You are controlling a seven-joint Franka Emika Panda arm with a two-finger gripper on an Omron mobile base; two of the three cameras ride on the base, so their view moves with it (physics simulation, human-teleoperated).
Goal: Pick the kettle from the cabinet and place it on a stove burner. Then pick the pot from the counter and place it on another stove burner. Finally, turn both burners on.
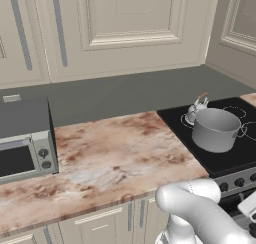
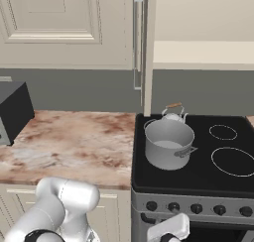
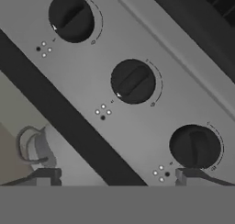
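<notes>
I have the kettle (image 2: pixel 174 113) and pot (image 2: pixel 168 143) both sitting on the stove (image 2: pixel 198 174), the kettle at the back-left, the pot in front of it. My jaws stand wide before the front knobs (image 3: pixel 133 81). Risk: I grab a knob for an empty burner, since the markings are tiny.
</notes>
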